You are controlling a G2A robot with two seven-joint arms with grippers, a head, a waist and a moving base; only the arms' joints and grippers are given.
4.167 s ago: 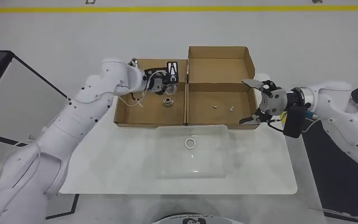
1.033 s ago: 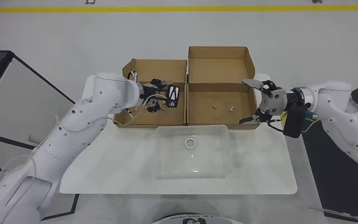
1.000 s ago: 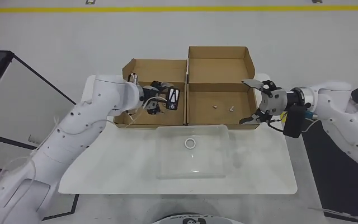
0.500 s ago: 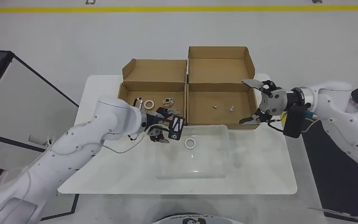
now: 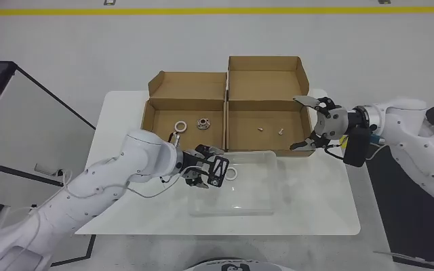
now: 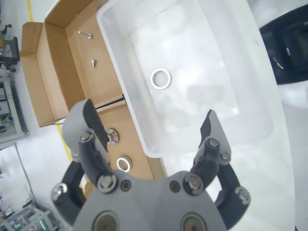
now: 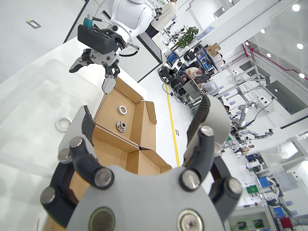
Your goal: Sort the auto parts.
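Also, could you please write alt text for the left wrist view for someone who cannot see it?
The left gripper, open and empty, hangs above one end of a clear bin holding a metal ring. Beside the bin, one cardboard box holds a second ring and a flanged hub; the adjoining box holds two bolts.

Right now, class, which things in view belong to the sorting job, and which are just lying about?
Job: clear tray, tray ring, left box with boxed ring and flanged hub, right box with two bolts.
Lying about: yellow floor line, potted plants.
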